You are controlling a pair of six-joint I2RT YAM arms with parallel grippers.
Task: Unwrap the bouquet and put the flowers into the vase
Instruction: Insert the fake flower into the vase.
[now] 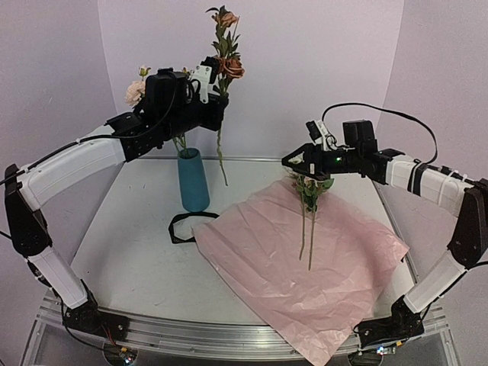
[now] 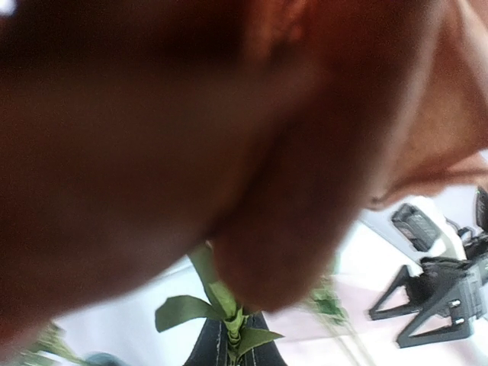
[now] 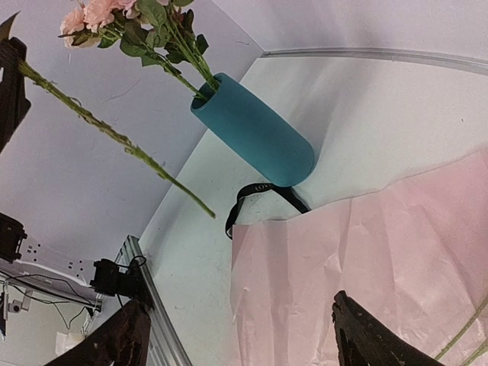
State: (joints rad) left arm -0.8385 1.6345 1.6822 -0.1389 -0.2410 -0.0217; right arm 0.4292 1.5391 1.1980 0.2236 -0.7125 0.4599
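Clamping narrow on the thin green stem of a rust rose (image 1: 231, 68), the left gripper (image 1: 219, 107) hangs high over the table (image 1: 130, 252). The blooms stand above its jaws and the stem's end dangles below, apart from the teal vase (image 1: 194, 180). The vase stands lower down to this gripper's left, with pink roses (image 1: 136, 92) in it. The right gripper (image 1: 303, 162) has its fingers (image 3: 366, 339) spread wide, holding nothing. Two leafy stems (image 1: 309, 200) show directly beneath it against the spread pink paper (image 1: 305, 290). A black ribbon (image 1: 183, 227) lies by the vase's foot, at the paper's edge.
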